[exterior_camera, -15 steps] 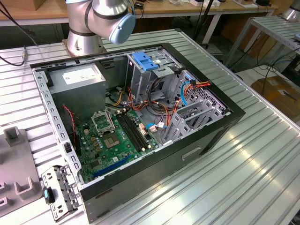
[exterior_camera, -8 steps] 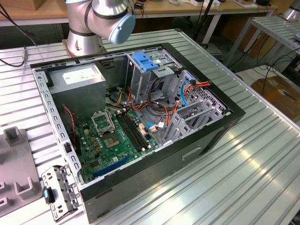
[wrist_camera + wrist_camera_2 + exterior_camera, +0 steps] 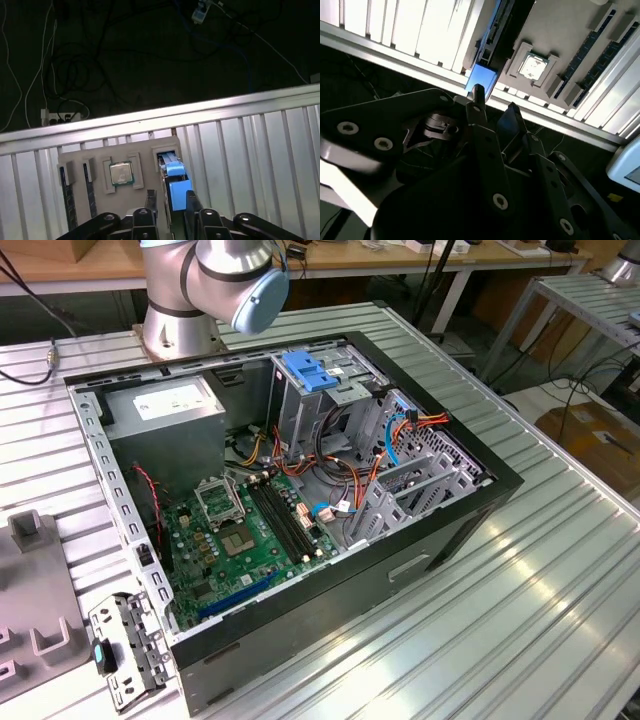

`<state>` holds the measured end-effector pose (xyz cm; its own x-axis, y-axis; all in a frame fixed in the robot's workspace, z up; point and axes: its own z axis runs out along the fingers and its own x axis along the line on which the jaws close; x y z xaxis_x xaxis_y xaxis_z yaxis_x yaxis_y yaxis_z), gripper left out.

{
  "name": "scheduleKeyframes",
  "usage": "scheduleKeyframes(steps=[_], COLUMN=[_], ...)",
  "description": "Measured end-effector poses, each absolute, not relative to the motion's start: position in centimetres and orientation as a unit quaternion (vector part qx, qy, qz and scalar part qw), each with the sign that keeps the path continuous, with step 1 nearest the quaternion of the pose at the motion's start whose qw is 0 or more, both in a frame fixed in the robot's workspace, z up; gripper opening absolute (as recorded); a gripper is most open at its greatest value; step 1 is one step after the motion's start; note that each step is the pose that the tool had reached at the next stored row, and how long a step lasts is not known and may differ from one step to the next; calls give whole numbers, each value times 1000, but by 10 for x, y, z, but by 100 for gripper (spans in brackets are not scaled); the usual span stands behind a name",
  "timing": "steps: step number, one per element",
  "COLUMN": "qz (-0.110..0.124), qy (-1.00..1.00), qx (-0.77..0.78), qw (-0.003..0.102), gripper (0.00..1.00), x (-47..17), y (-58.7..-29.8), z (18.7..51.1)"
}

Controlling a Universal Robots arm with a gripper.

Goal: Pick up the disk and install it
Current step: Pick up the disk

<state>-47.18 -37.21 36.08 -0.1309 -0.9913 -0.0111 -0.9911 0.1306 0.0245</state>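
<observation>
**Disk in tray slot, claw released around its blue end**

Disk [image 3: 174, 172]: stood on edge in a slot of a grey holding tray [image 3: 145, 150], with the bright blue carrier rail showing and the metal body mostly sunk in the slot.

Claw [image 3: 170, 205]: lined up with that slot in the first wrist view. Released, with the dark fingers [image 3: 149, 202] spread to either side of the disk's blue end. Could not tell whether either finger touched the rail. Read the same in the second wrist view, with the claw [image 3: 495, 100] parted and the blue end [image 3: 482, 80] just past one fingertip.

Same tray, other contents: a processor chip [image 3: 121, 173] seated in a square recess just beside the disk slot, and memory sticks [image 3: 90, 175] in narrow grooves beyond the chip.

Surface [image 3: 250, 150]: ribbed aluminium. Carried the tray near its edge, with loose cables [image 3: 75, 75] on the dark floor past that edge.

Exterior view: an open computer case [image 3: 500, 480] lay on the surface. Held a grey power supply [image 3: 165, 405], a green motherboard [image 3: 250, 530] and a blue latch plate [image 3: 310, 370] atop the drive cage. Arm base [image 3: 180, 320] stood on the surface behind the case.
</observation>
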Motion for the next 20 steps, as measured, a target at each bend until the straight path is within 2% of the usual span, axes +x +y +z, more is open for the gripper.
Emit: scheduleKeyframes(steps=[1,2,6,8,20], qz=[-13,-13,-12,-12,-11], qy=[-746,-742,-738,-738,-738], qx=[666,670,675,675,675], qw=[4,4,3,3,2], gripper=[34,40,41,54,54], x=[-472,-472,-472,-471,-470], y=[-372,-372,-372,-372,-372], z=[360,359,353,350,342])
